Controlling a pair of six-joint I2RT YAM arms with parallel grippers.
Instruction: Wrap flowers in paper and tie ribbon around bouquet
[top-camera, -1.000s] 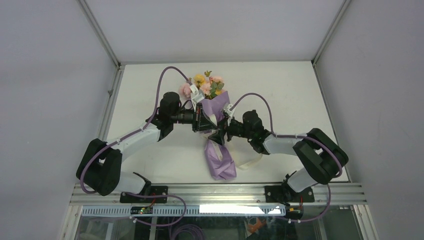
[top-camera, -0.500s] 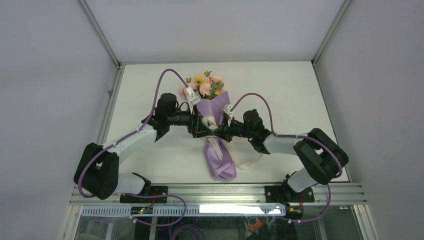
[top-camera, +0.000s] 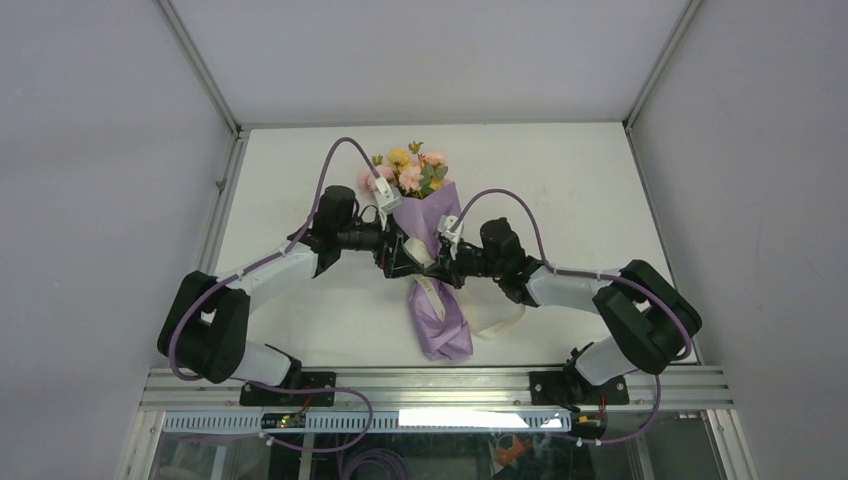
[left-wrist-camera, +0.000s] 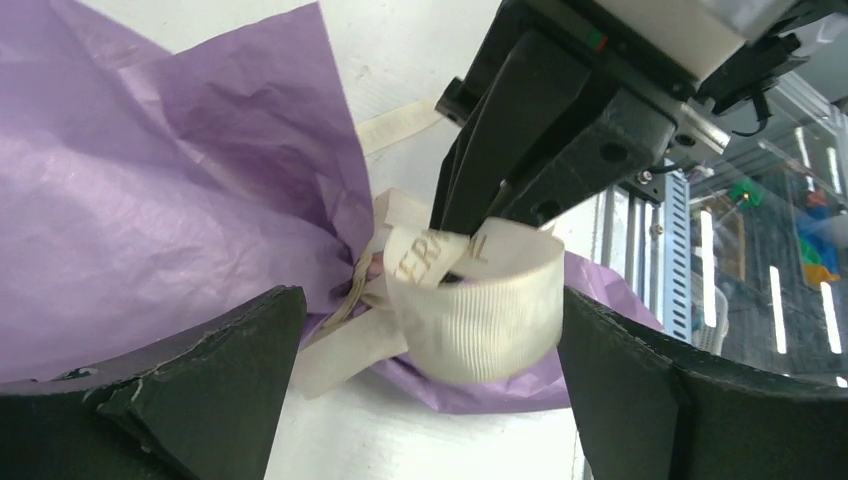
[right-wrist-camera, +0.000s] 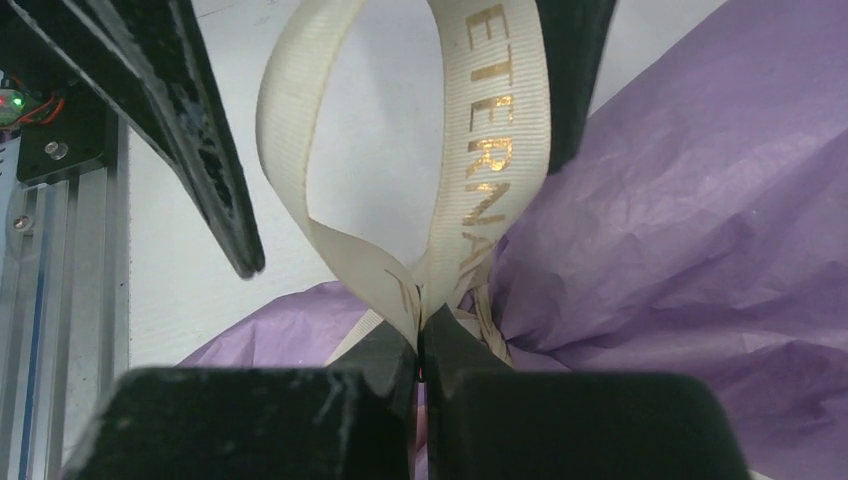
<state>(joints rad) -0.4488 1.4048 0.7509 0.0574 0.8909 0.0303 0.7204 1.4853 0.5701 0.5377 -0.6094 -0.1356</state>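
The right hand (right-wrist-camera: 420, 345) pinches the base of a ribbon (right-wrist-camera: 490, 150) loop at the waist of the bouquet (top-camera: 437, 310); the left hand (left-wrist-camera: 430, 310) gapes wide around that loop. The bouquet lies on the surface (top-camera: 580, 180), flowers (top-camera: 405, 170) at its far end.

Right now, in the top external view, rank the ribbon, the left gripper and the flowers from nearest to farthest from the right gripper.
1. ribbon: pinched in the right gripper itself.
2. left gripper: just to its left, open around the ribbon's loop.
3. flowers: farthest, toward the back and slightly left.
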